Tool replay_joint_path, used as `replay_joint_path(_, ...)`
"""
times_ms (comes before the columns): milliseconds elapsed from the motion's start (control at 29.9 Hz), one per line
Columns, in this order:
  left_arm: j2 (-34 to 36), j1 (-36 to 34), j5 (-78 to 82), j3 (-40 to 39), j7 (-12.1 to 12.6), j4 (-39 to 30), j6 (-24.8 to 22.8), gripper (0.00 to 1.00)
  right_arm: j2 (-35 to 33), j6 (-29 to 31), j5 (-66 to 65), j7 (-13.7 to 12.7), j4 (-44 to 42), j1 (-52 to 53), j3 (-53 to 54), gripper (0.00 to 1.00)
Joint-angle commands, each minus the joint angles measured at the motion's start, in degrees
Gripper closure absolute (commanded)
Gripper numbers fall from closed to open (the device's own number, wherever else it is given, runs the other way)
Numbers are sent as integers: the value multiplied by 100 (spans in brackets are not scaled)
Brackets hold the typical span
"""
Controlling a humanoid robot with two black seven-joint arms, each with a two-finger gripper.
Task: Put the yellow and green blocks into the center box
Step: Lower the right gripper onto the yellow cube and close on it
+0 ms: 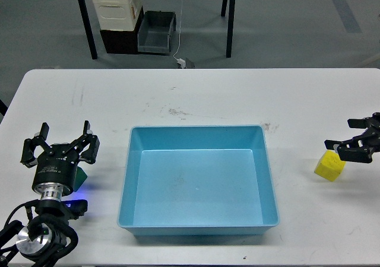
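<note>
A blue box (198,183) sits in the middle of the white table, empty. A yellow block (328,167) lies on the table to its right. My right gripper (346,134) is open, its fingers spread just above and right of the yellow block, not holding it. A green block (79,175) lies left of the box, mostly hidden behind my left gripper (61,141), which is open and sits over it with fingers pointing level toward the table's far edge.
The table's front edge (190,263) is close below the box. Beyond the table's far edge stand black table legs (86,24), a cream crate (117,7) and a grey bin (156,32) on the floor.
</note>
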Motion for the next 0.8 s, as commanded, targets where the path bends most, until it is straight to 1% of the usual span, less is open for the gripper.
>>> replay_joint_path(0, 5, -37, 3, -9, 0, 24, 127, 0, 64, -1, -237, -2, -120, 700, -1049, 3)
replay_joint_path(100, -4, -63, 3, -9, 0, 33, 154, 0, 134, 8, -308, -2, -155, 1018, -1543, 3)
replay_joint_path(201, -22, -177, 21, 0, 0, 68, 232, 0, 397, 43, -343, -2, -374, 1080, -1720, 3)
replay_joint_path(334, -22, -265, 21, 0, 0, 86, 356, 0, 530, 60, -597, -2, -585, 1089, -1790, 2)
replay_joint_path(535, -39, -283, 21, 61, 0, 95, 356, 0, 890, 78, -607, -2, -998, 1080, -1940, 2)
replay_joint_path(769, -136, -318, 21, 87, 0, 121, 356, 0, 960, 78, -562, -2, -1016, 1089, -1931, 2)
